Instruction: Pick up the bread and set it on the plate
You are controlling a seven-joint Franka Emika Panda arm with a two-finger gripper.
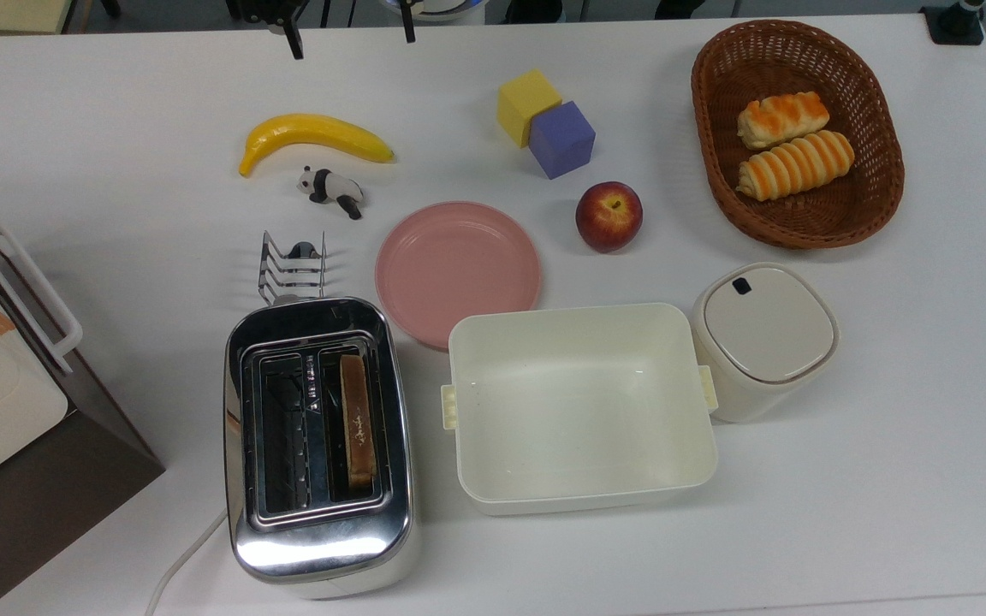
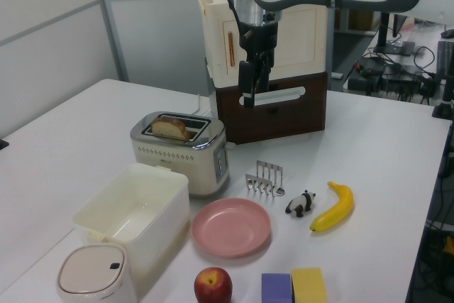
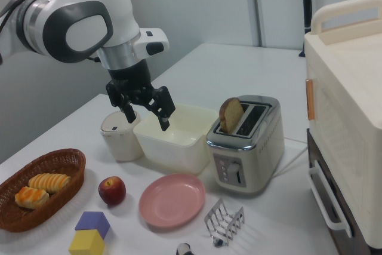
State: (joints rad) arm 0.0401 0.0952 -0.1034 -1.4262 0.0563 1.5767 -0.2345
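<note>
Presently the tool [image 3: 147,113] hangs released, fingers spread, clear above the bench [image 1: 887,479]; the bread [image 3: 230,115] stands upright in a slot of the toaster [image 3: 246,147], to the tool's right in the right view; the plate [image 3: 172,200] lies bare below the tool, just before the toaster.

The bread [image 1: 358,421] stands in the toaster [image 1: 319,445], so its lower part is hidden inside the slot in every view; the top view shows just its crust edge. In the top view the gripper [image 1: 349,36] is cut off by the upper edge, leaving two dark fingertips [image 1: 294,43]. The cream tub [image 1: 579,406] covers the plate's [image 1: 457,269] near rim there. In the right view the panda figure [image 3: 185,249] is cut off at the bottom edge.
</note>
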